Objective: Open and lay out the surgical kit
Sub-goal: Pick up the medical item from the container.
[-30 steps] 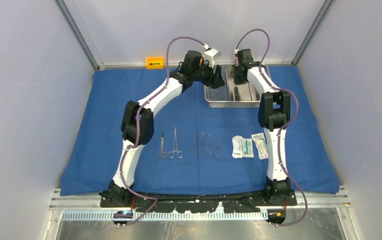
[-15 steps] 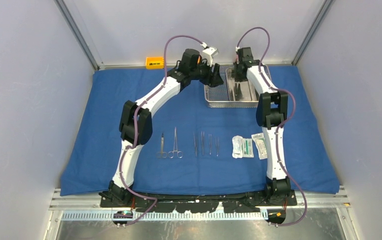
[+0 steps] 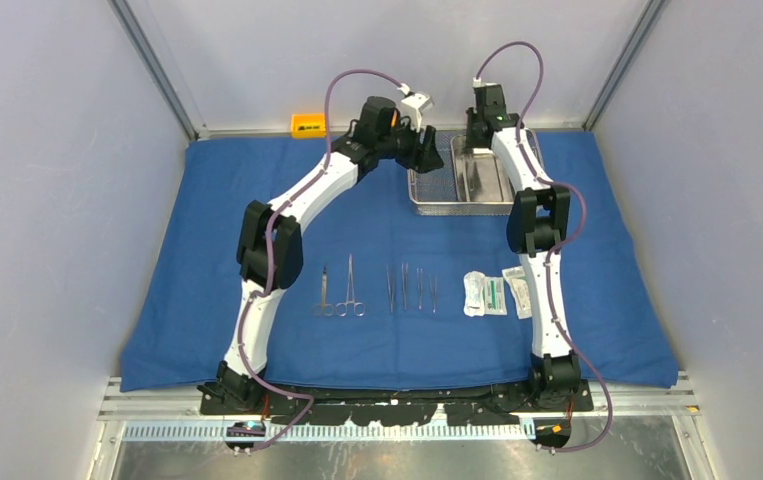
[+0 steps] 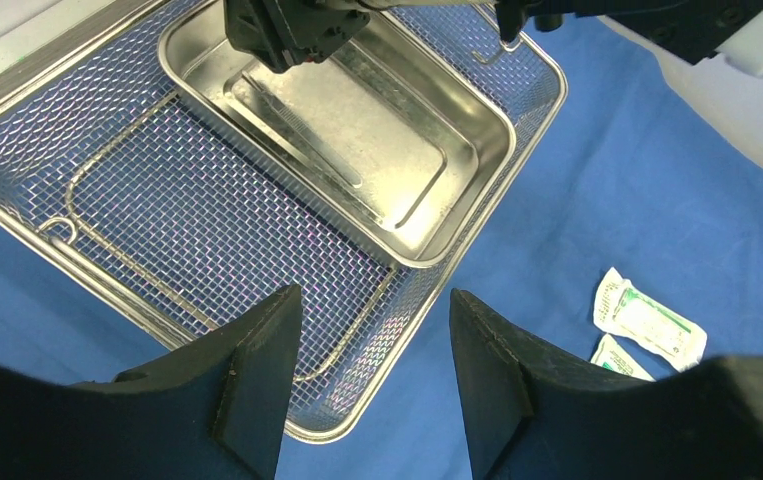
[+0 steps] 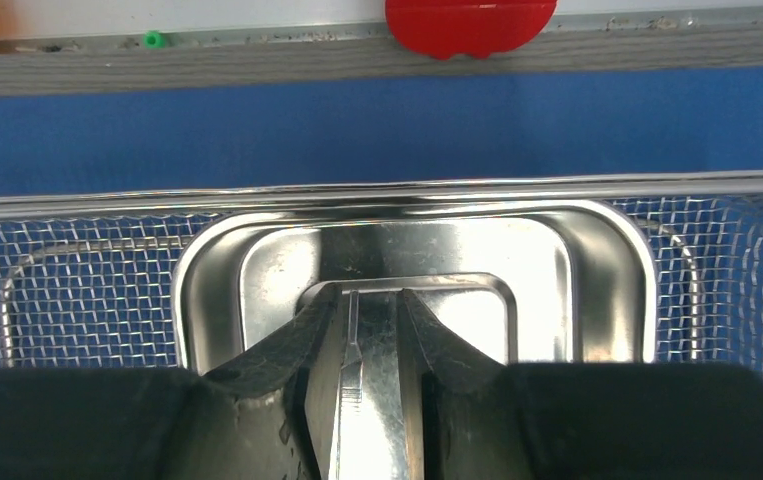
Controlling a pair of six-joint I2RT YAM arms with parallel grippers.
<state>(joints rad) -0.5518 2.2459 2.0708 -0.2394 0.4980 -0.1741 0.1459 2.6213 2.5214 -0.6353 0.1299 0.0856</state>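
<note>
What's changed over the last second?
The right gripper slid toward the far end of the pan, a thin steel tool below its fingers. The left gripper, open over the mesh tray, barely shifted. The laid-out instruments and packets stayed put.

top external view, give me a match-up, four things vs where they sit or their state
1 steel pan
2 white-green packets
3 orange block
4 left tool

a past the blue cloth's far edge
b open, at the mesh tray's edge
c inside the mesh tray
d on the cloth, right of the steel instruments

Pairs: 1-c, 2-d, 3-a, 4-b
</note>
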